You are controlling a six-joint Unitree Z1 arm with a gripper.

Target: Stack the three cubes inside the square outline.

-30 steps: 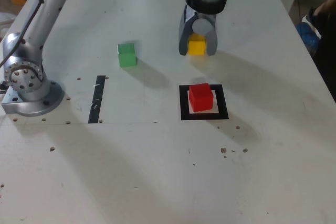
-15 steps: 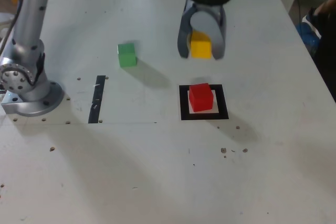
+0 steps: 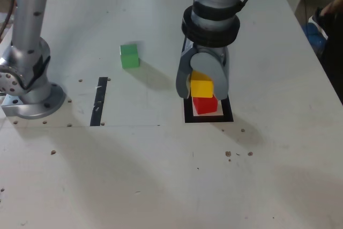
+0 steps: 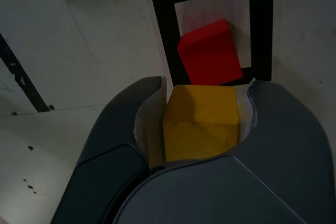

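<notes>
Holding: your gripper [image 3: 202, 85] is clamped on the yellow cube [image 3: 202, 87], one jaw on each side; the wrist view shows the cube [image 4: 202, 123] seated squarely between them.
Shift: a second ago the yellow cube sat on the table well behind the outline with the jaws around it; half a second ago it was lifted clear; now it hangs directly over the red cube [image 3: 204, 104].
Gap: from the exterior view the yellow cube looks to be just above or touching the red one. You cannot tell which from these frames.
Red cube: it sits inside the square outline [image 3: 187, 115], on the white centre, unmoved across the frames. In the wrist view it [image 4: 210, 51] looks slightly rotated against the frame [image 4: 158, 3].
Green cube: it rests alone [image 3: 129, 56] on the table [image 3: 161, 175], well off to the exterior view's left of the outline, untouched.
Tape strip: the thin black strip [image 3: 98, 102] lies between the arm base [image 3: 29, 97] and the outline; ignore it.
Meaning: first layer placed, second about to land, third still to fetch.
Next: you probably want to settle the yellow cube flat before releasing; an offset could tip it.
</notes>
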